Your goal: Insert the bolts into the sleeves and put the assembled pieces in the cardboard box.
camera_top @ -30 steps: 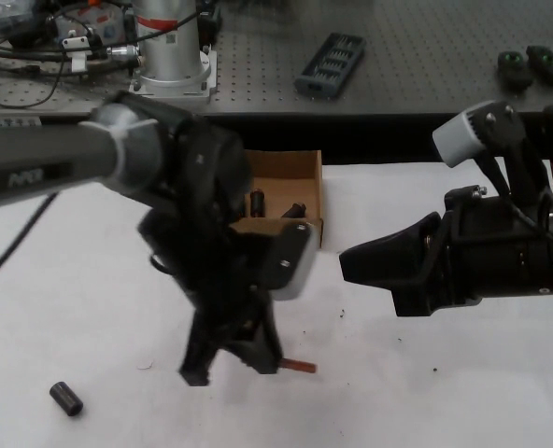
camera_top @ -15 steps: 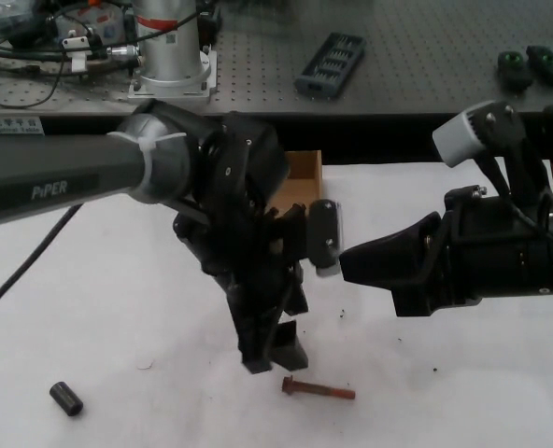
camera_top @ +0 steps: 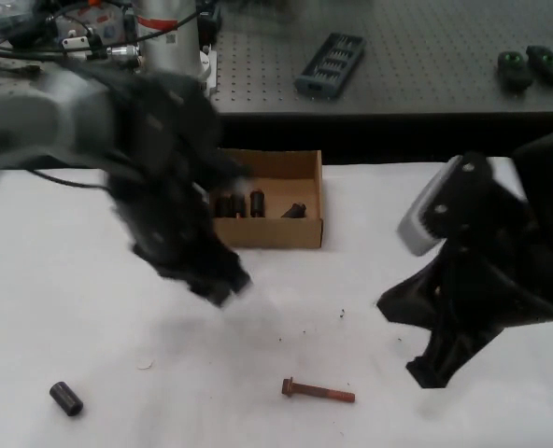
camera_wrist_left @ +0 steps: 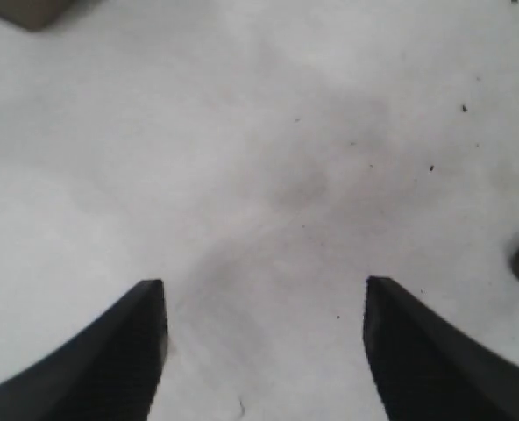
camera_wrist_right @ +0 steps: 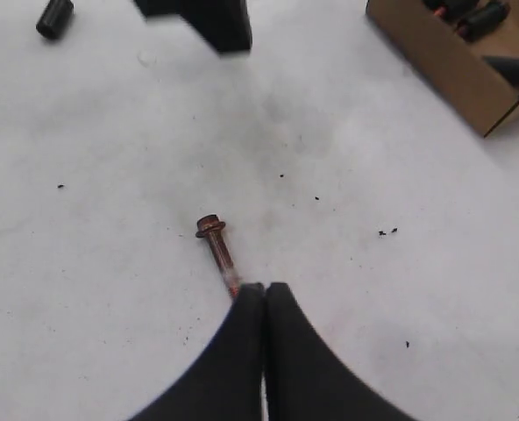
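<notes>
Fingers of the right gripper are pressed together with nothing between them, their tips high up and well clear of the bolt, which lies flat on the white bench. The left gripper hangs over bare bench, its fingers spread apart and empty. A black sleeve lies well apart from the bolt. Several dark pieces sit in the cardboard box farther back
</notes>
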Available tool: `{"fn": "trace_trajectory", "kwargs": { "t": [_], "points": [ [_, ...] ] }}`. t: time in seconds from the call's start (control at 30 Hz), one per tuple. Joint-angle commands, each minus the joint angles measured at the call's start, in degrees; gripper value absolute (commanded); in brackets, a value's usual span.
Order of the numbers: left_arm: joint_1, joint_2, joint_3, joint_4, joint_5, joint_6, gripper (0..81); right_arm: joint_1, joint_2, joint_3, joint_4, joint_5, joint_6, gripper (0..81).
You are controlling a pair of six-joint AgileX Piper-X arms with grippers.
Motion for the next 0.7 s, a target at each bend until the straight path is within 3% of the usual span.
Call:
{"fn": "trace_trajectory", "kwargs": {
  "t": [0.0, 0.13, 0.3, 0.5, 0.67],
  "points": [
    [4.83, -3.93, -0.26, 3.95, 8.24, -13.89, 47.0, -0.06, 1.40, -1.22, 0.97, 0.13, -0.74, 1.2],
    [11.37, -6.50, -0.26, 5.41, 20.15, -22.50, 45.4, -0.06, 10.09, -8.15, 7.08, 1.71, -0.74, 12.5],
    [15.53, -8.02, -0.26, 7.87, 21.63, -23.81, 37.5, 0.69, 18.55, -17.40, 14.72, 6.36, -0.74, 38.5],
    [18.33, -8.24, -0.26, 13.45, 21.63, -22.38, 37.5, 4.02, 25.23, -24.92, 20.82, 7.03, -0.89, 34.7],
    [20.12, -8.24, -0.26, 18.63, 21.63, -22.38, 37.5, 7.67, 27.22, -25.97, 21.39, 7.19, -5.89, 34.7]
  ]
}}
